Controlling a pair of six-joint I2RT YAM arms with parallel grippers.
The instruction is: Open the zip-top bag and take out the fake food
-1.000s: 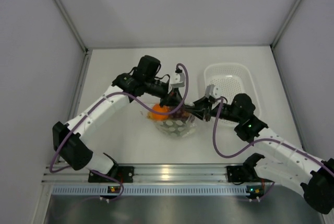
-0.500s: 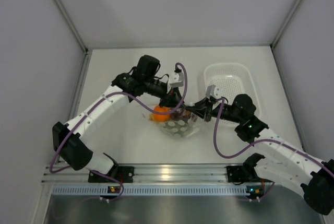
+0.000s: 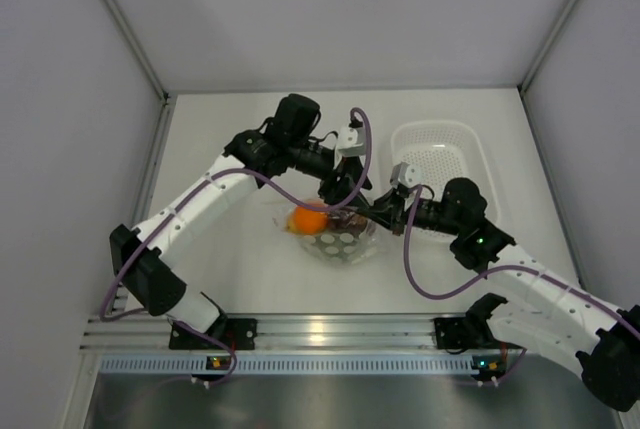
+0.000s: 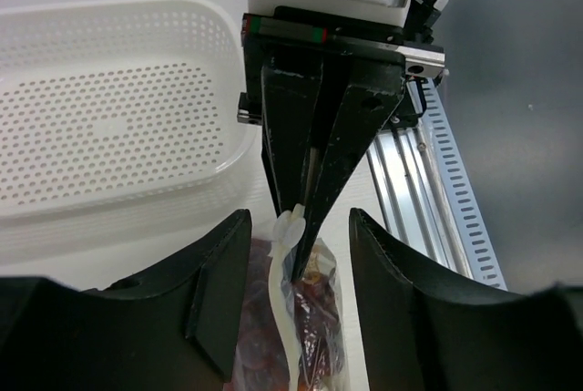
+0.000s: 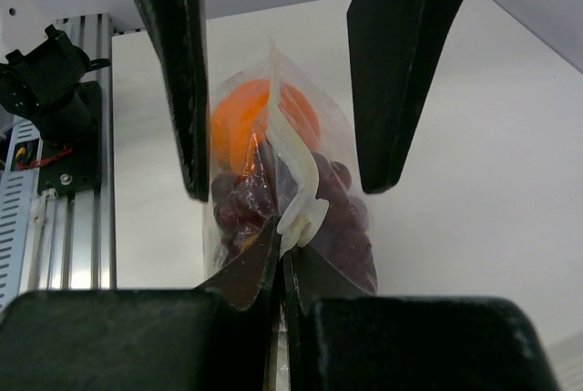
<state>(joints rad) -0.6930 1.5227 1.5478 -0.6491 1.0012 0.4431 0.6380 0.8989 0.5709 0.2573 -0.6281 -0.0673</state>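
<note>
A white perforated plastic basket sits on the white table toward its far right corner, beside the grey right wall. A slotted aluminium rail runs along the table's near edge.

zip-top bag: clear crinkly plastic, glossy; zip strip smooth white plastic. Inside the bag: orange smooth, near-matt; grapes dark, shiny. basket beside the bag: white perforated plastic, slight sheen. left gripper fingers: matt black plastic. rail past the bag: brushed metal.
</note>
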